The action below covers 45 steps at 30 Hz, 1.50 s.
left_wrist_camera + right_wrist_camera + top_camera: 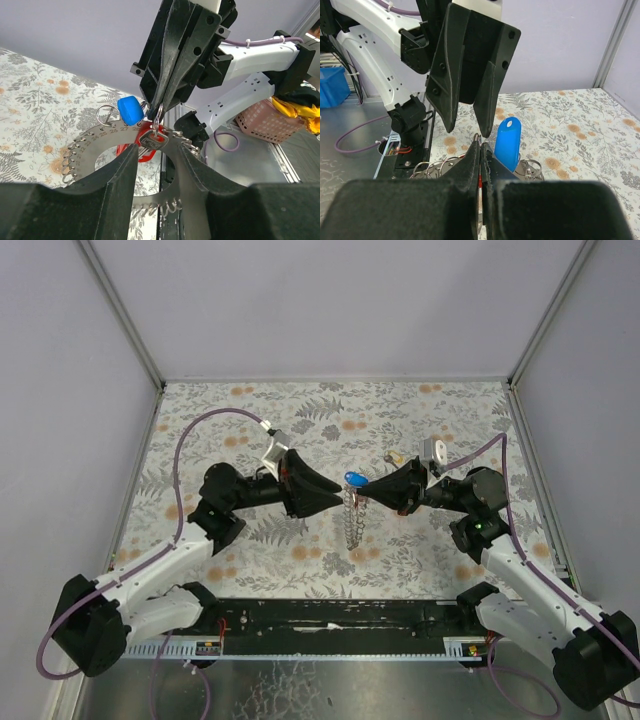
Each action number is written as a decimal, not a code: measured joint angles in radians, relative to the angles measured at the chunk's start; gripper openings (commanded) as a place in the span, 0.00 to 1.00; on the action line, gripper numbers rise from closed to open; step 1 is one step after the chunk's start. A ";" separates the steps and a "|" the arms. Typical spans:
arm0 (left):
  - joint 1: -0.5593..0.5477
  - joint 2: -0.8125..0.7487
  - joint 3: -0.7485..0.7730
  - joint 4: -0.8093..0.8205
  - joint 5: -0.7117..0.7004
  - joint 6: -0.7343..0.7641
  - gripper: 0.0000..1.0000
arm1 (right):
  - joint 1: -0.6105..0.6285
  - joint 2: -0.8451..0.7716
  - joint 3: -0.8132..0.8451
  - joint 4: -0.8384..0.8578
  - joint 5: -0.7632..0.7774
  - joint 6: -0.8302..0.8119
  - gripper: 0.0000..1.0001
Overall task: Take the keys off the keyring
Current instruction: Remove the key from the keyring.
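The keyring [350, 525] hangs edge-on between my two grippers above the mat. In the left wrist view it is a flat grey numbered ring [92, 145] with small split rings along its rim. A blue tag [354, 479] [131, 110] [509, 142], a red tag [131, 152] and a silver key [152, 140] hang at its top. My right gripper [368, 490] [480, 145] is shut on the silver key's small wire loop [157, 122]. My left gripper [338, 502] [155, 150] has its jaws apart, the ring just beyond them; I cannot tell if they touch it.
A small loose key [395, 456] lies on the floral mat behind the right gripper. Grey walls close off the back and sides. The metal base rail [330, 620] runs along the near edge. A pink basket [267, 122] and a blue bin [332, 85] stand off the table.
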 measured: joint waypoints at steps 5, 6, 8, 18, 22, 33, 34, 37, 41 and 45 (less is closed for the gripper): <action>0.000 0.047 0.001 0.046 0.041 -0.018 0.36 | 0.000 0.003 0.000 0.000 0.000 -0.003 0.00; 0.000 0.054 0.002 0.055 0.046 -0.022 0.36 | 0.000 0.003 0.000 0.000 0.000 -0.003 0.00; 0.000 0.067 0.003 0.069 0.054 -0.028 0.36 | 0.000 0.005 0.000 -0.001 0.000 -0.003 0.00; -0.014 0.093 0.010 0.106 0.060 -0.042 0.35 | -0.001 0.012 0.000 -0.011 -0.001 -0.010 0.00; -0.015 0.093 0.030 0.095 0.052 -0.026 0.35 | -0.001 0.014 0.000 -0.019 -0.001 -0.010 0.00; -0.028 0.101 0.060 0.040 0.029 0.028 0.34 | -0.001 0.018 0.000 -0.022 -0.003 -0.010 0.00; -0.030 0.103 0.063 0.033 0.029 0.033 0.34 | -0.001 0.019 0.000 -0.021 -0.003 -0.010 0.00; -0.033 0.108 0.070 0.012 0.026 0.045 0.34 | -0.001 0.020 0.000 -0.022 -0.003 -0.010 0.00; -0.033 0.105 0.070 -0.013 0.016 0.069 0.34 | -0.001 0.020 0.000 -0.023 -0.004 -0.010 0.00; -0.033 0.099 0.070 -0.047 0.006 0.101 0.36 | -0.001 0.020 0.000 -0.022 -0.010 -0.010 0.00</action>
